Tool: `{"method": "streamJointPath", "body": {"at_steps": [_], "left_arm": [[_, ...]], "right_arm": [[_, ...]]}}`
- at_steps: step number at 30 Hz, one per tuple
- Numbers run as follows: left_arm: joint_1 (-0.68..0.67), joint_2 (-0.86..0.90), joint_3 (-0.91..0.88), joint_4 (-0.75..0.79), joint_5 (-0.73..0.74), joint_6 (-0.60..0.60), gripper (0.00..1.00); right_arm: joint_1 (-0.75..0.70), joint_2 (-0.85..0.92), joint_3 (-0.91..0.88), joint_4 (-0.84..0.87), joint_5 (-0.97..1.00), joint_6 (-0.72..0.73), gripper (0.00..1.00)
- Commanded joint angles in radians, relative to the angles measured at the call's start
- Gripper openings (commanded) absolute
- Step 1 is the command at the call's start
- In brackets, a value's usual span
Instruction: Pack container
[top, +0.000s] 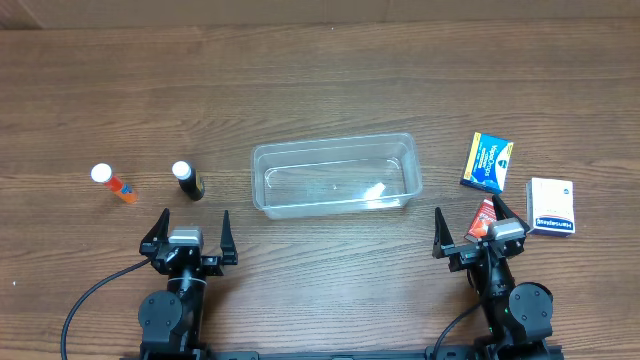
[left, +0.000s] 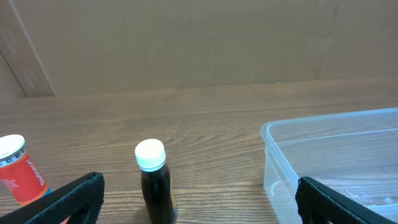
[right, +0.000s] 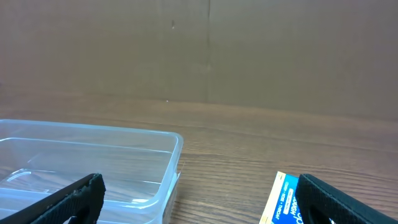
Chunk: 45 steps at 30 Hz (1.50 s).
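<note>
Clear plastic rectangular container (top: 320, 185) seen empty; orange bottle (top: 112, 183), dark bottle (top: 188, 181), blue-yellow box (top: 487, 163), white box (top: 552, 206) unpacked; left gripper (top: 194, 216), right gripper (top: 468, 208) released.

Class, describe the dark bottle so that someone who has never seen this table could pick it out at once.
Find the clear container in the middle and look to its left, where two small white-capped bottles sit apart. The dark bottle is the one nearer the container; its body is nearly black, while the orange bottle is farther left.
</note>
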Motion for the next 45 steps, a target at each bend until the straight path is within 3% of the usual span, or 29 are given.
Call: {"method": "streamJointPath", "body": {"at_steps": [1,12,16,18,25,28,34,41,45], "left_arm": [[0.008,-0.008,-0.003,0.002,0.008,0.001,1.00],[0.008,-0.008,-0.003,0.002,0.005,0.001,1.00],[0.008,-0.008,-0.003,0.016,0.009,-0.003,1.00],[0.008,-0.008,-0.002,0.021,0.013,-0.061,1.00],[0.008,0.046,0.195,-0.125,0.005,-0.110,1.00],[0.008,0.158,0.325,-0.182,0.003,-0.111,1.00],[0.008,0.554,0.688,-0.417,0.000,-0.111,1.00],[0.008,1.061,1.201,-0.928,0.036,-0.112,1.00],[0.008,1.200,1.340,-1.113,0.063,-0.111,1.00]], "right_arm": [[-0.003,-0.009,-0.010,0.005,-0.005,-0.001,1.00],[-0.003,-0.009,-0.010,0.005,-0.013,0.001,1.00],[-0.003,-0.009,-0.010,0.021,-0.021,0.122,1.00],[-0.003,-0.009,-0.010,0.020,-0.020,0.173,1.00],[-0.003,0.068,0.122,-0.014,0.026,0.185,1.00],[-0.003,0.200,0.247,-0.070,0.037,0.185,1.00],[-0.003,0.590,0.634,-0.307,0.051,0.184,1.00],[-0.016,1.052,1.119,-0.790,0.051,0.176,1.00],[-0.017,1.196,1.232,-0.958,0.051,0.177,1.00]]}}
